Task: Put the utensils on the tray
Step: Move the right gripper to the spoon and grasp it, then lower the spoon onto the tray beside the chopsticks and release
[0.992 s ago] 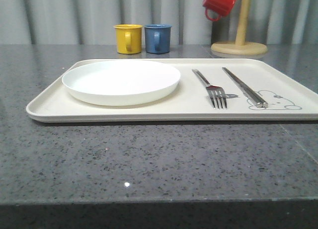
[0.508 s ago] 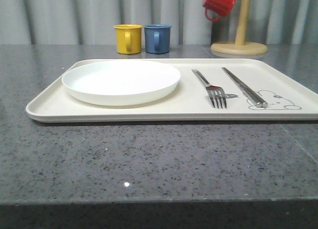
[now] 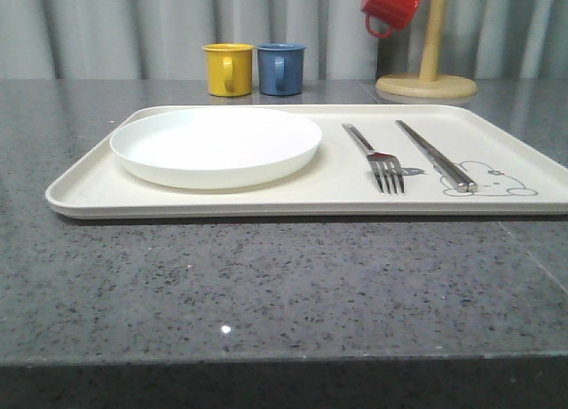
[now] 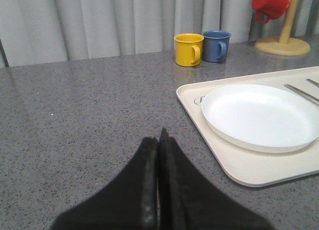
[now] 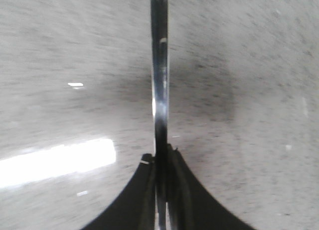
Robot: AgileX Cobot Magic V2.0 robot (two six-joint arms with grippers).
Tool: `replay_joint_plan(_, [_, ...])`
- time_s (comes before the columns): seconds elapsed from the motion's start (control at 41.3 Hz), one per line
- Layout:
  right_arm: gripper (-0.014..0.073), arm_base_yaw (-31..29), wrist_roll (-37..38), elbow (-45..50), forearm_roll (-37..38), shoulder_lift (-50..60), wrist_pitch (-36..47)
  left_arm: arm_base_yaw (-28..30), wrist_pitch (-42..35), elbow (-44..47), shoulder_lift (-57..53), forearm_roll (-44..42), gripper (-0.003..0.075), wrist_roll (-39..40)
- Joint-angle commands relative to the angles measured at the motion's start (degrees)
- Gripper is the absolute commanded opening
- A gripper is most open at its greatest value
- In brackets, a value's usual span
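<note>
Spoon (image 5: 159, 90) clamped in right pincer (image 5: 160, 157), over countertop (image 5: 249, 65).

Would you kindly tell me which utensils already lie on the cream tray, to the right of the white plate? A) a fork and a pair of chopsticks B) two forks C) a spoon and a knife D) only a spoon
A: in the front view a fork and a pair of chopsticks lie side by side on the tray, to the right of the plate.
</note>
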State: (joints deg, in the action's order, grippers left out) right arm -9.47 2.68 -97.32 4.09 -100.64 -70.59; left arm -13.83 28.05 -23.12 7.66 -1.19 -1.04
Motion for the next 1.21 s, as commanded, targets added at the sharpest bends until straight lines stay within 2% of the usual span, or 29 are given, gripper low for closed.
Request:
replay_joint_plan(0.0, [-0.002, 2.52, 0.1, -1.81, -1.18, 4.27, -4.26, 0.14, -4.64, -1.59, 0.74, 0.03, -0.0019, 0.45])
replay_joint_plan(0.339, [-0.002, 15.4, 5.99, -1.81, -2.59, 3.72, -5.5, 0.14, -4.64, -1.59, 0.74, 0.03, -0.0019, 0.45])
replay_joint_plan(0.556, [-0.002, 20.41, 10.12, -1.65, -2.79, 0.62, -5.79, 0.14, -4.64, -1.59, 0.74, 0.03, -0.0019, 0.45])
replay_joint_plan(0.822, [-0.0019, 21.04, 11.8, -1.44, -6.48, -3.41, -5.83, 0.14, -4.64, -1.59, 0.74, 0.03, -0.0019, 0.45])
replay_joint_plan(1.185, [-0.0019, 21.04, 13.46, 3.29, -6.38, -3.74, -4.51, 0.14, -4.64, -1.59, 0.74, 0.03, -0.0019, 0.45])
